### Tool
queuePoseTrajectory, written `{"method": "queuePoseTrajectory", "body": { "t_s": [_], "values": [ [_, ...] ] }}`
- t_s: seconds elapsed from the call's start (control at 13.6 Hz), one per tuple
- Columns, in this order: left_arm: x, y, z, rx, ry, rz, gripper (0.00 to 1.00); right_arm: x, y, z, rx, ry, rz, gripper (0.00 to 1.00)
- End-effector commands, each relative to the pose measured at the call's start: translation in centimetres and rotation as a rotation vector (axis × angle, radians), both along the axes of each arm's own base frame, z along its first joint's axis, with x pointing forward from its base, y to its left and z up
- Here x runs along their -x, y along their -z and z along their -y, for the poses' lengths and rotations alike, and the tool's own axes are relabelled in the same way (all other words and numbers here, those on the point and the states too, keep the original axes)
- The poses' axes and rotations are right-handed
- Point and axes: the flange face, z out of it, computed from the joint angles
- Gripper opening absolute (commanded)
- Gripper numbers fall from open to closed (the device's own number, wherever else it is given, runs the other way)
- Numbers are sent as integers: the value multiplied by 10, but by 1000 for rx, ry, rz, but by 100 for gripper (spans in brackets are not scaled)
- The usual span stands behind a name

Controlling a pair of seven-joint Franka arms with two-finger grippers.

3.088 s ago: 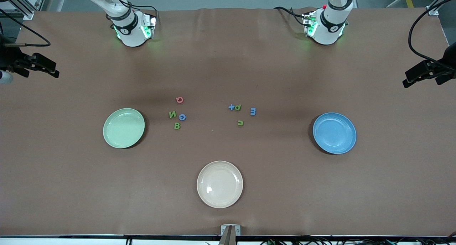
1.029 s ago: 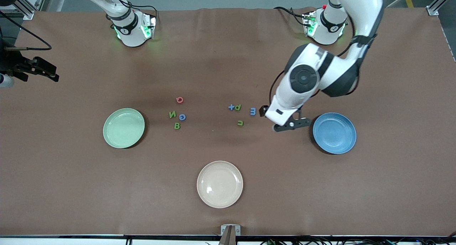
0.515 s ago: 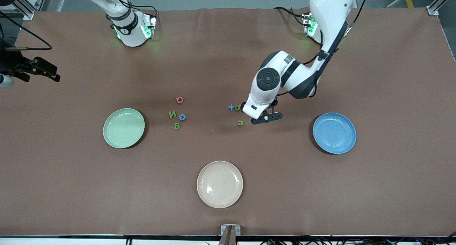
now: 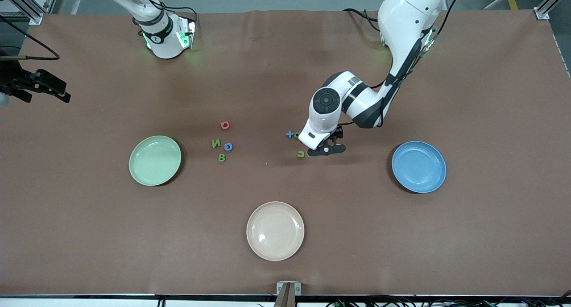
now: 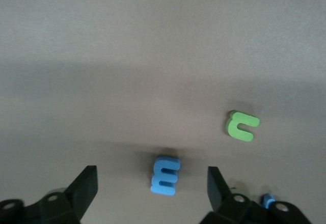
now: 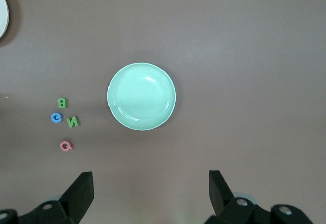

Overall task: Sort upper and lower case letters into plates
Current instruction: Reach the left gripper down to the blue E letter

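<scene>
My left gripper (image 4: 325, 149) is low over the table's middle and open. A blue letter (image 5: 165, 174) lies on the cloth between its fingers, touching neither, and is hidden in the front view. A green letter (image 4: 301, 154) (image 5: 242, 126) lies beside it, and a blue piece (image 4: 289, 134) lies a little farther back. Toward the right arm's end lie a red letter (image 4: 225, 125), a green N (image 4: 216, 143), a blue letter (image 4: 228, 147) and a green B (image 4: 221, 157). The pale green plate (image 4: 155, 160) (image 6: 141, 96) and the blue plate (image 4: 419, 166) hold nothing. My right gripper (image 4: 58, 92) (image 6: 148, 183) waits high up, open.
A cream-beige plate (image 4: 275, 230) sits near the front edge of the table, nearer the camera than the letters. Brown cloth covers the whole table. The left arm's white forearm (image 4: 357, 101) hangs over the stretch between its base and the middle letters.
My left arm has swung from beside the blue plate to the middle letters and come down around the blue letter. The right arm has stayed put.
</scene>
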Motion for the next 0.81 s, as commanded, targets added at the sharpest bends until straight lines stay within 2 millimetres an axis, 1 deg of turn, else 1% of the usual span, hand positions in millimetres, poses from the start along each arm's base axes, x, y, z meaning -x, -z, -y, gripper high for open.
{"method": "queuePoseTrajectory", "body": {
  "t_s": [0.0,0.07,0.15,0.22,0.29,0.37,0.44,0.51,0.59,0.66,0.74],
  "values": [
    [7,9,0,8,60,18,94,-9,6,10,-18,18,-16,100],
    [9,11,-1,14,80,21,92,-16,18,9,-16,14,-34,100],
    [13,14,-2,14,91,17,85,-19,20,13,-14,20,-28,100],
    [15,14,0,16,95,14,79,-27,32,16,-14,26,-31,100],
    [18,14,2,19,100,11,72,-39,51,16,-13,25,-51,100],
    [23,16,2,17,111,3,66,-45,54,16,-12,24,-47,100],
    [24,17,2,18,145,-1,66,-52,64,15,-12,24,-50,100],
    [26,19,2,17,173,-6,66,-69,107,10,-2,14,-108,100],
    [26,21,1,16,178,-9,64,-80,129,7,-5,7,-136,100],
    [27,22,2,16,178,-11,61,-82,133,3,-13,7,-140,100],
    [27,22,2,16,178,-11,57,-81,139,-10,-23,-1,-149,100]
  ]
}}
